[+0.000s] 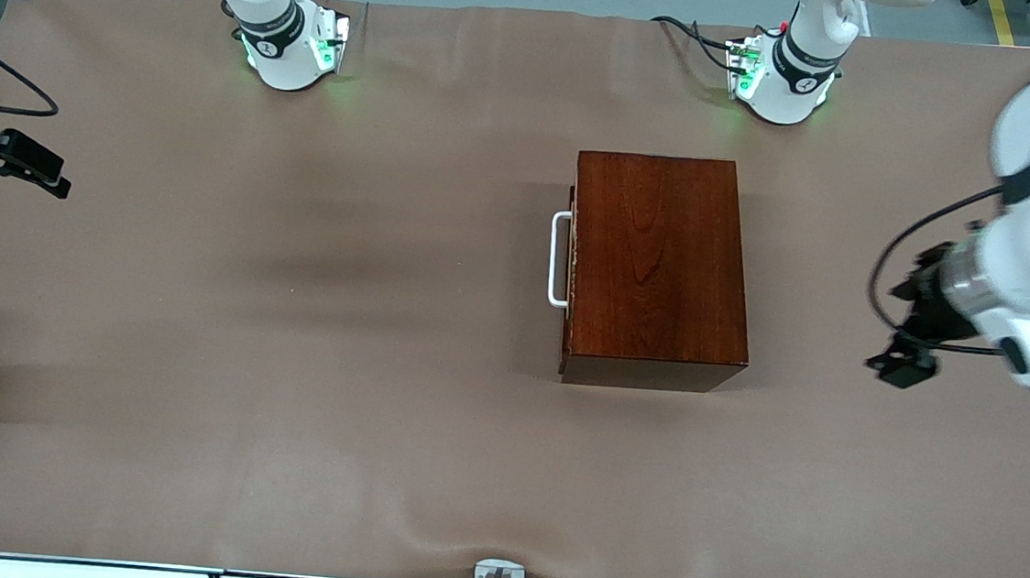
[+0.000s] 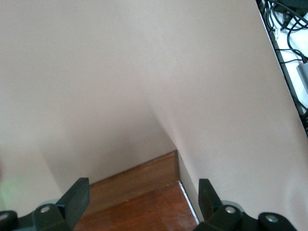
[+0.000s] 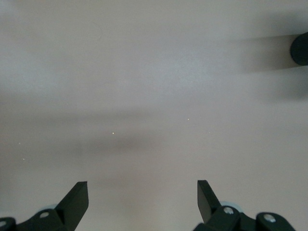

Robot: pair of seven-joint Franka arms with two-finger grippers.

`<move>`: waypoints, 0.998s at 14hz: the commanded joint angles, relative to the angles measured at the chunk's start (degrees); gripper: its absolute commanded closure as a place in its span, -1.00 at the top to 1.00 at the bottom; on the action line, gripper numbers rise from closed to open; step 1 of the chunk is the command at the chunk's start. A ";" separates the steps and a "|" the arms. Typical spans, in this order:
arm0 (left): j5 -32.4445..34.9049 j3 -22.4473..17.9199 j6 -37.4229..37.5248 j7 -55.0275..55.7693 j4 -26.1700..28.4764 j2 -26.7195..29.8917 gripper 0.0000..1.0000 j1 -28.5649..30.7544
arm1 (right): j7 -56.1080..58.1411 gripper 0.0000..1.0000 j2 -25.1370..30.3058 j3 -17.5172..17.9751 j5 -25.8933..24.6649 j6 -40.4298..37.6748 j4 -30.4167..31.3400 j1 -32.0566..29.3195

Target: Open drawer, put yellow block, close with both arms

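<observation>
Front camera looking steeply down across the table [image 1: 289, 354]; wrist cameras looking downward, the left sharing the wooden box [image 1: 655, 263] corner.

Setting: robotics laboratory test bench.
Evidence: two arms' green-lit bases [image 1: 293, 49] bolted along the brown-covered table [image 1: 289, 354].
Surroundings: cable bundles [image 2: 288, 33] and grey floor just beside the table's edges.
</observation>
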State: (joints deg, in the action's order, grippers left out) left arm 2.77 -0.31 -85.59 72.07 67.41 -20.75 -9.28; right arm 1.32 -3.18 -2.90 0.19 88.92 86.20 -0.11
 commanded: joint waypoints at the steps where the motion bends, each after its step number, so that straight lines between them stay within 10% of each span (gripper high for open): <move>1: -0.92 0.49 -0.02 -8.67 6.41 5.27 1.00 1.97 | -0.27 1.00 1.24 0.27 -0.10 0.99 1.43 -0.15; 14: -4.34 0.75 -0.28 -40.93 19.59 20.29 1.00 9.01 | -0.36 1.00 1.24 0.27 -0.02 1.70 1.17 -0.24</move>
State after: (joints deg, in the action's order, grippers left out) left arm 0.88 0.21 -85.29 36.68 81.68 -5.21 -2.25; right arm 1.33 -3.18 -2.90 0.19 90.06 86.26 -0.11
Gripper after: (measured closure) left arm 0.000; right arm 0.000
